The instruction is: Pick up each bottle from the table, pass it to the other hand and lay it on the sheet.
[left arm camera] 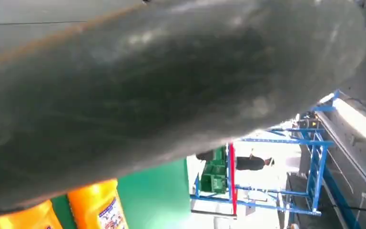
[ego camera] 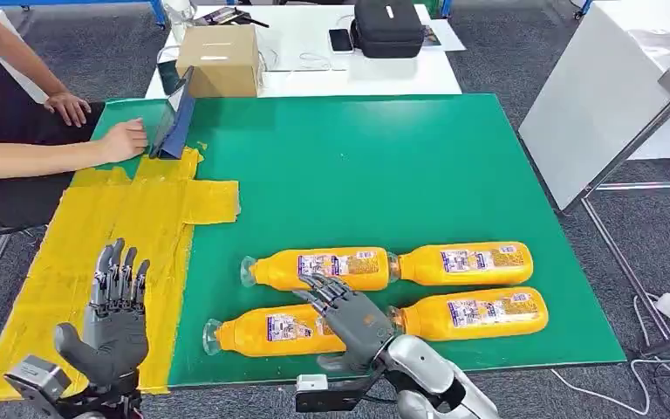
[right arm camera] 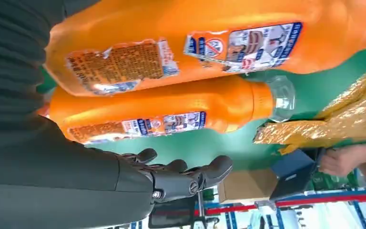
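Four orange bottles lie on their sides on the green table (ego camera: 384, 175): back left (ego camera: 318, 268), back right (ego camera: 467, 263), front left (ego camera: 262, 332) and front right (ego camera: 480, 314). My right hand (ego camera: 349, 316) hovers over the front left bottle's base end, fingers spread and reaching toward the back left bottle, holding nothing. In the right wrist view its dark fingers (right arm camera: 190, 177) stretch out beside two bottles (right arm camera: 195, 43) (right arm camera: 171, 112). My left hand (ego camera: 118, 305) is raised over the yellow sheet (ego camera: 96, 244), fingers apart and empty.
A person sits at the table's far left, one hand (ego camera: 122, 140) on a dark tablet (ego camera: 173, 118). Behind are a cardboard box (ego camera: 218, 59) and a black case (ego camera: 388, 26) on a white table. A white cabinet stands at the right.
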### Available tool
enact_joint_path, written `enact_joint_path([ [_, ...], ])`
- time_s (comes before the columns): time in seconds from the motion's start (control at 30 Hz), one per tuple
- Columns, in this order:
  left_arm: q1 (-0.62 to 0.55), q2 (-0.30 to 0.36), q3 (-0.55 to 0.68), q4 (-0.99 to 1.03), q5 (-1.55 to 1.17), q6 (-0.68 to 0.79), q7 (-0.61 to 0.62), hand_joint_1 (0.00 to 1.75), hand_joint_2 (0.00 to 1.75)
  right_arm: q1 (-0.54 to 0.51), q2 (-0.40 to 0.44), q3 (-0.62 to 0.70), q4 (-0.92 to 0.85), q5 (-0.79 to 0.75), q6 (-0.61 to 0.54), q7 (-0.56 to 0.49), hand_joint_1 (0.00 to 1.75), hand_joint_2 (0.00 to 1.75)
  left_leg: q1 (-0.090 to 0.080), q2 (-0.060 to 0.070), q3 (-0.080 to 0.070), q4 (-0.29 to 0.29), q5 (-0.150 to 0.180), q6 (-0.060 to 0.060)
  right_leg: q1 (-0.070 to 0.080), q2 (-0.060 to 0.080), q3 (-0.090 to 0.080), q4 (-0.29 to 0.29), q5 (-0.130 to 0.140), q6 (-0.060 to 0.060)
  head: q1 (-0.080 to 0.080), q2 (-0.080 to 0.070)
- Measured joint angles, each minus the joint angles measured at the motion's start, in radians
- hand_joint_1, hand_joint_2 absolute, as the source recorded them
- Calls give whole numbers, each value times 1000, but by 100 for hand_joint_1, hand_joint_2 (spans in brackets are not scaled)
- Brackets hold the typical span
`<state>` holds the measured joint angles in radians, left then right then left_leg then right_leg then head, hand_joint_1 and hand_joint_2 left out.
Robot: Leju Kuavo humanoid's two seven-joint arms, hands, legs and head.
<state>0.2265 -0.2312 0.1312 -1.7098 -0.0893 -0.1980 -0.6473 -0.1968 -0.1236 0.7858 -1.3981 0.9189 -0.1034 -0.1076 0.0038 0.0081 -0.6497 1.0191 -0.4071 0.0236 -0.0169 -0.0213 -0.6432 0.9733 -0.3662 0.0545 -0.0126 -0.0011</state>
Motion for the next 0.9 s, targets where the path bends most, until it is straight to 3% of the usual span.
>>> enact_joint_path([
  [0.17,2,-7,8,-6,-5,-24,0,0,0,-13,-13,4,7,8,29,33,0,175,0,0,0,0,0,0,0,0,0,0,0,0,0,0],
  [0.63,-23,-8,15,-1,19,-35,7,0,0,-156,10,47,222,-186,190,-19,0,175,0,0,0,0,1,1,0,0,0,0,0,0,0,0],
  [0.7,-26,-8,15,3,24,-34,8,0,0,-176,18,59,256,-198,198,-22,173,175,0,0,1,0,1,0,0,0,0,0,0,0,0,0],
  [0.9,-44,-4,5,17,47,-22,19,0,0,-257,26,134,336,-312,304,-60,173,175,0,1,3,0,1,0,0,1,1,0,1,0,0,0],
])
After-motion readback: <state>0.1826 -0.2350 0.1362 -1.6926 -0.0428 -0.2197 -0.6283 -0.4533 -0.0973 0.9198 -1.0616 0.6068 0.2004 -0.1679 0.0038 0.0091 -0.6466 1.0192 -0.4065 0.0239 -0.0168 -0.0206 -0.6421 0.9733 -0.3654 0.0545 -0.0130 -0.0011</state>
